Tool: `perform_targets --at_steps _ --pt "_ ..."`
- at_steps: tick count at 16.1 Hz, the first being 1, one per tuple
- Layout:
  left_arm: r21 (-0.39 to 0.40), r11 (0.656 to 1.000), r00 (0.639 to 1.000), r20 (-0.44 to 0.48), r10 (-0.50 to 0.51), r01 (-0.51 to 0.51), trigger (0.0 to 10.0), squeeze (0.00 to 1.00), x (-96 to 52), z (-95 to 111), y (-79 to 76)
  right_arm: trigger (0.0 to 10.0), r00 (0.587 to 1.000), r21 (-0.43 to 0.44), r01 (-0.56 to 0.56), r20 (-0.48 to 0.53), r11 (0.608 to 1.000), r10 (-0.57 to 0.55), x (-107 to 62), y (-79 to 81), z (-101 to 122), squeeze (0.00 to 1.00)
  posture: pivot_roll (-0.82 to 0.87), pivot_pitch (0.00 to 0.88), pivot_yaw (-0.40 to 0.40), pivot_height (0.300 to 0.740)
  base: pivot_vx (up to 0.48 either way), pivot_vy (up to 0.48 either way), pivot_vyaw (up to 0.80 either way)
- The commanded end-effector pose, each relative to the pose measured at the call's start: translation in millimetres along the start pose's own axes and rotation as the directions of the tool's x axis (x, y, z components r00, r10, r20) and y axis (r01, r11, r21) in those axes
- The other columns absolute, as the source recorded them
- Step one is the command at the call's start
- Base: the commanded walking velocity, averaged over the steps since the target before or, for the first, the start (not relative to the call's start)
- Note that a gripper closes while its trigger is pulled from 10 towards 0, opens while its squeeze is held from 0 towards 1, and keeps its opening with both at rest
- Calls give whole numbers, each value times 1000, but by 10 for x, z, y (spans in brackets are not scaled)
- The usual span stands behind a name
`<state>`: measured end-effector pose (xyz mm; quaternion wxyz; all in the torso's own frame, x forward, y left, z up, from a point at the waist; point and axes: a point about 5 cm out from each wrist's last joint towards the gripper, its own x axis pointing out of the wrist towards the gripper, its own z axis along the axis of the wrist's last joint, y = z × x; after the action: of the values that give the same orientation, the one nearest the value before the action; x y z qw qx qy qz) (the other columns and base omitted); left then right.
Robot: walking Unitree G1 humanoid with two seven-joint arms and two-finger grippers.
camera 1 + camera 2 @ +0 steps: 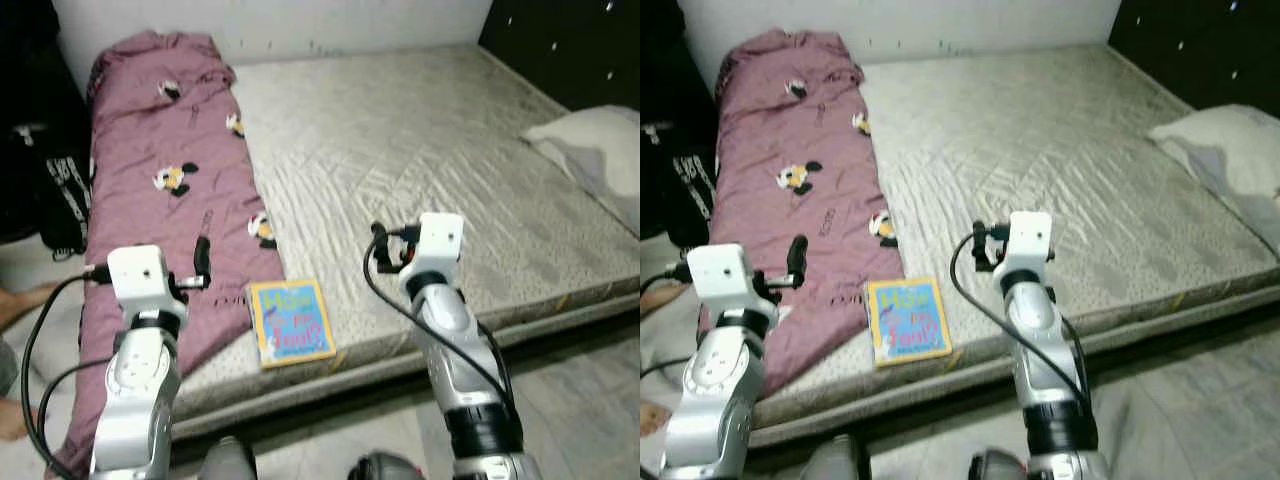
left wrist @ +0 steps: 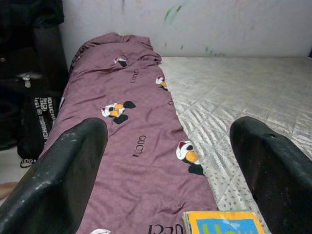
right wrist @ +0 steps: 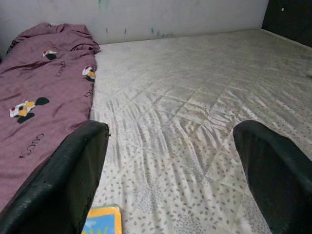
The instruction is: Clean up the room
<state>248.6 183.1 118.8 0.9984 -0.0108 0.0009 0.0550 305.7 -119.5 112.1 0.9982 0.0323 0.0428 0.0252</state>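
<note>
lying flat near the front edge of the bed [image 1: 420,150], a small book [image 1: 290,322] with a yellow and blue cover sits just beside the lower end of a purple blanket [image 1: 160,150] printed with cartoon mouse figures. the blanket runs along the robot's left side of the grey quilted mattress, from the white wall [image 1: 300,20] at the far end down to the near edge, where part of it hangs over the side. a pale pillow [image 1: 590,140] lies at the right side of the bed, against a dark headboard [image 1: 570,40]. both arms are raised in front of the bed. the left pincer [image 2: 168,170] hovers above the near end of the blanket with its two black fingers spread wide, released and grasping nothing, the book's top edge showing low between them. the right pincer [image 3: 170,170] hovers over the bare mattress just right of the book, also spread wide and empty. dark bags [image 1: 50,190] stand on the floor left of the bed, and a person's bare foot [image 1: 20,300] rests on the floor there.
</note>
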Motion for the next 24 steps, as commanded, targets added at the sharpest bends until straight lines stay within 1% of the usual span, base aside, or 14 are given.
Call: perform_targets --at_steps 1,4,5,9,13,16,24 --pt "3 1000 1000 -9 -23 23 10000 0 11 -6 -20 10000 1000 -1 3 3 1000 -3 -10 -10 20 0 -10 77 -22 641 0 0 0" --pt "-1 1000 1000 1 -31 31 10000 0 82 25 -43 10000 1000 -13 -1 8 1000 1 12 6 28 0 -19 92 -15 606 0 0 0" --pt "0 999 999 5 -32 32 10000 0 102 33 -48 10000 1000 -17 -7 12 1000 7 28 13 42 0 -18 78 -14 606 0 0 0" --pt "3 999 999 5 -38 38 10000 0 141 28 -95 10000 1000 -31 -7 5 999 7 51 16 43 0 -28 79 -13 606 0 0 0" --pt "-24 999 999 8 -35 36 10000 0 168 29 -96 10000 1000 -51 -15 1 999 15 61 22 40 0 -34 79 -22 606 0 0 0" --pt "-41 998 999 22 -47 47 10000 0 156 42 -98 10000 1000 -57 -19 -2 998 19 59 22 29 0 -34 75 -24 606 0 0 0" --pt "-41 997 998 24 -62 63 10000 0 158 27 -112 10000 999 -68 -46 -1 997 46 65 41 30 0 -36 71 -28 606 344 0 0"
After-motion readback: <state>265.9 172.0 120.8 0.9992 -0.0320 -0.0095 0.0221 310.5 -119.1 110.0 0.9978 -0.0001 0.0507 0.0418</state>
